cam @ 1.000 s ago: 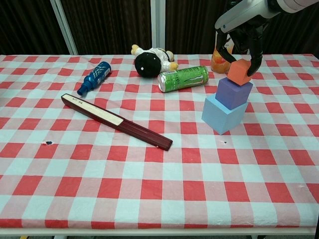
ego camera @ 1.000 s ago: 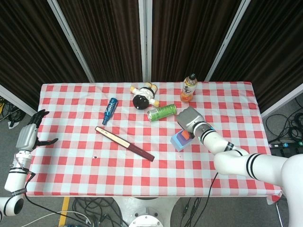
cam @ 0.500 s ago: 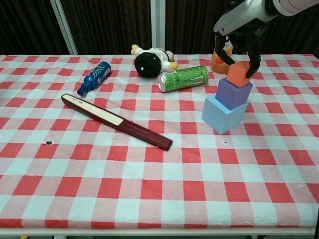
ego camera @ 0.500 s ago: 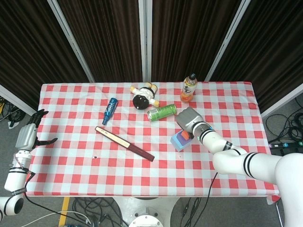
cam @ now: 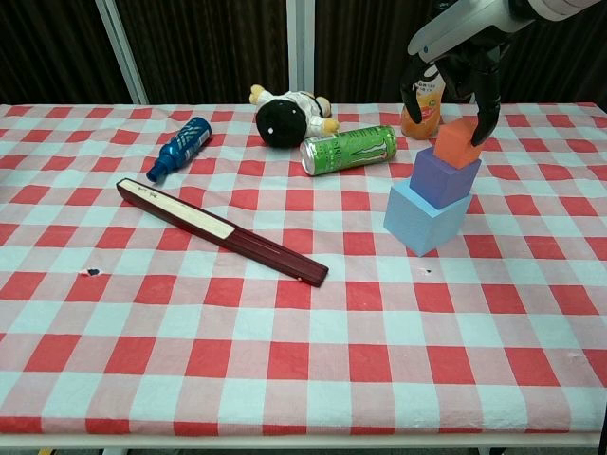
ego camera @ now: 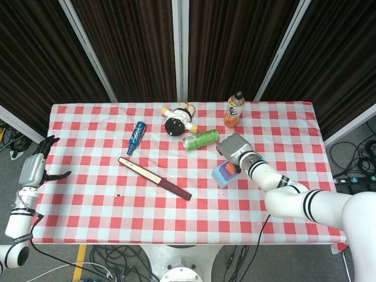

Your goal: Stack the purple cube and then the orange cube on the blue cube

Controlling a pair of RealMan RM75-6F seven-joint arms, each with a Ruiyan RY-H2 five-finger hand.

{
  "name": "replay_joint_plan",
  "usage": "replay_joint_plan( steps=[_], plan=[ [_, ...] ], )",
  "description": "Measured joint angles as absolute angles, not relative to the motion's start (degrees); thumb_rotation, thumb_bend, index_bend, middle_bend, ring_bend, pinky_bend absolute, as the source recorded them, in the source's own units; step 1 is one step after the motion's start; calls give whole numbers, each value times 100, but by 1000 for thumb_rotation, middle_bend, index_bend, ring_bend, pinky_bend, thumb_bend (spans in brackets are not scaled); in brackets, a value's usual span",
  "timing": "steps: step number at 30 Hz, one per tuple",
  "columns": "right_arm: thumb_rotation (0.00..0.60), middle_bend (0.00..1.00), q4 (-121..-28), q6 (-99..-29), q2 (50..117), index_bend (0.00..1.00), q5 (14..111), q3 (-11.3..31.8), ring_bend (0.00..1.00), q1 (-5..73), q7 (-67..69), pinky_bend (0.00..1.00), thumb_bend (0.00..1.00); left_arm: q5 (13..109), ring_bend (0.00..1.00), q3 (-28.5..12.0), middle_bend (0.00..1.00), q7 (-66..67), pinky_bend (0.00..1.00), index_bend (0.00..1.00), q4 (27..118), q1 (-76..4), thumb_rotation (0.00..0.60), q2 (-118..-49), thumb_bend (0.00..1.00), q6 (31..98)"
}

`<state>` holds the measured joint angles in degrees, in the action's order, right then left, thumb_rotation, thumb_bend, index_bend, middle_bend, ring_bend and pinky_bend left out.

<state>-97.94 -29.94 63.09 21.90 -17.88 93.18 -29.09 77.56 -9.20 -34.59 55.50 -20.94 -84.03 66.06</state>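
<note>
The right hand (cam: 453,68) had let go, fingers spread around the orange cube (cam: 456,144), which sat on the purple cube (cam: 444,176) and blue cube (cam: 423,217). The left hand (ego camera: 35,167) hung open off-table.

The right robot hand (cam: 453,83) has opened around the orange cube (cam: 456,142): a second ago its fingers clasped the cube's sides, and now they stand spread, the thumb-side finger lifted off to the left and one finger hanging just at the cube's right edge. The orange cube has settled onto the purple cube (cam: 444,177), sitting a little lower and squarer than before.
</note>
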Motion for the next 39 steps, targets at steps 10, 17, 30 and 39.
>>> replay_joint_plan(
  steps=[10, 17, 30, 39],
  plan=[
    [600, 1000, -10803, -3490, 5005, 319, 2877, -1563, 940, 8880, -2380, 913, 2, 7780, 81, -904, 172, -3308, 205, 179, 5747, -2075, 600, -8316, 0, 6656],
    [600, 692, -11388, -4906, 4055, 373, 3882, -1267, 614, 7625, -1526, 741, 95, 7793, 81, -889, 172, -3056, 205, 179, 5998, -2074, 600, -8241, 1, 6684],
    [600, 13, -9798, -8244, 5865, 33, 5215, -1121, 13, 4334, -1652, 224, 139, 7817, 81, -863, 172, -2379, 205, 179, 6466, -2126, 600, -8140, 0, 6730],
    [600, 0, -8307, -8106, 7242, 30, 5782, -797, 0, 3449, -1459, 199, 139, 7901, 81, -817, 172, -2074, 205, 179, 6242, -2158, 600, -8277, 1, 6840]
  ],
)
